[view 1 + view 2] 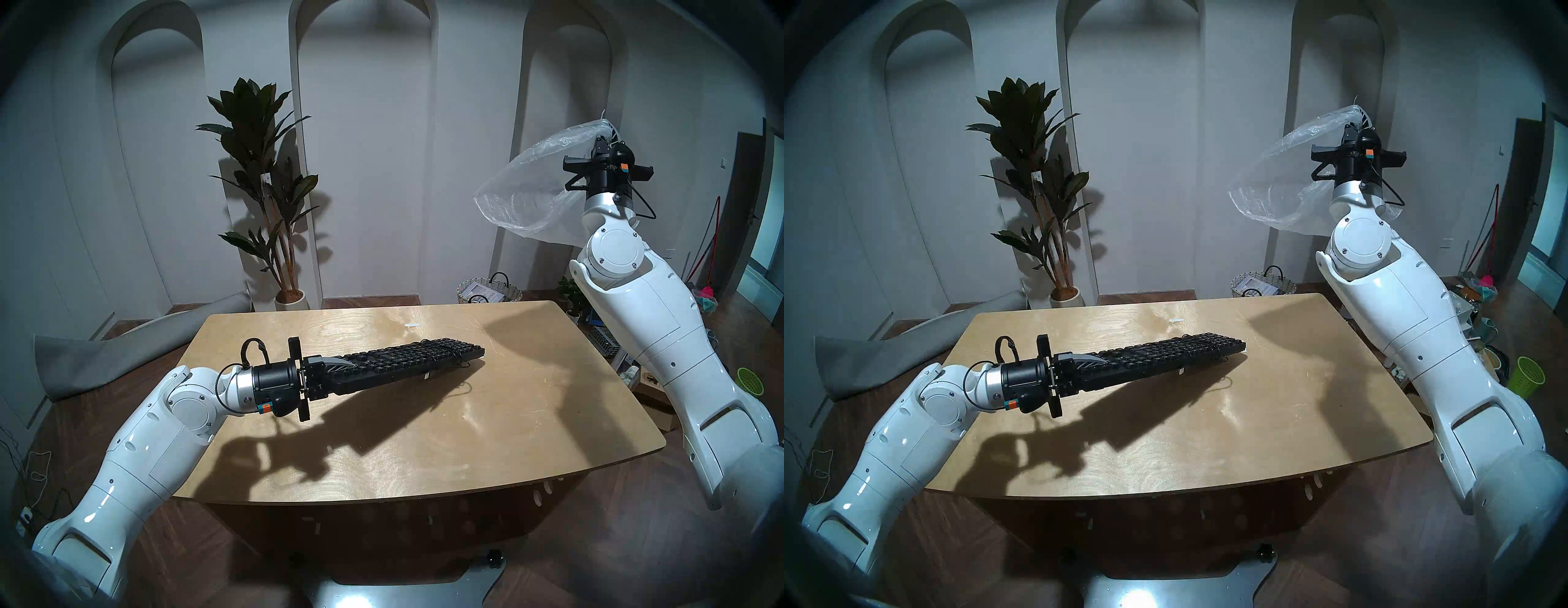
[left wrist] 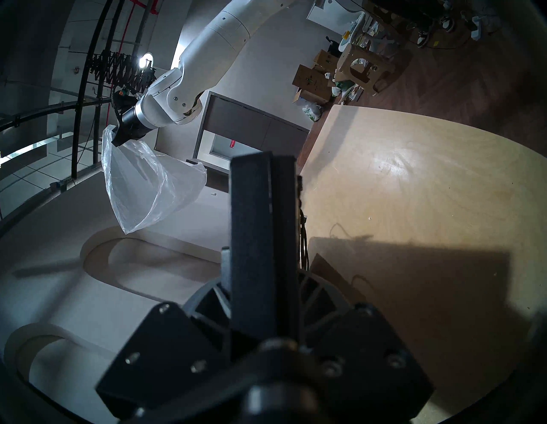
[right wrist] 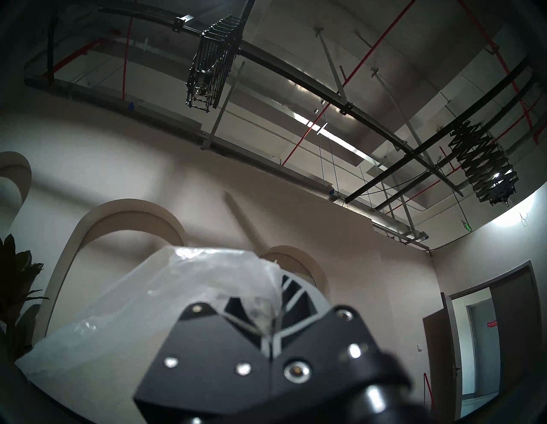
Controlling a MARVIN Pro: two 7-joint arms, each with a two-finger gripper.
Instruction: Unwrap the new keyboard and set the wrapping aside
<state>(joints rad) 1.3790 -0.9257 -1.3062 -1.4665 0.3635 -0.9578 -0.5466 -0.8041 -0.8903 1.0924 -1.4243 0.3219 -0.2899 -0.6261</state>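
Note:
The black keyboard (image 1: pixel 407 361) is bare and held slanted above the wooden table (image 1: pixel 424 446), its far end near the table top. My left gripper (image 1: pixel 339 371) is shut on its near end; in the left wrist view the keyboard (image 2: pixel 260 237) stands edge-on between the jaws. Its thin black cable (image 1: pixel 460 384) hangs under it. My right gripper (image 1: pixel 604 136) is raised high at the right, pointing up, shut on the clear plastic bag (image 1: pixel 522 191), which billows out to the left, fully off the keyboard. The bag also shows in the left wrist view (image 2: pixel 145 183) and the right wrist view (image 3: pixel 177 290).
A small white tape strip (image 1: pixel 410 325) lies on the far part of the table. Behind stand a potted plant (image 1: pixel 267 191) and a wicker basket (image 1: pixel 488 291). Clutter and a green bin (image 1: pixel 750 382) sit on the floor at the right.

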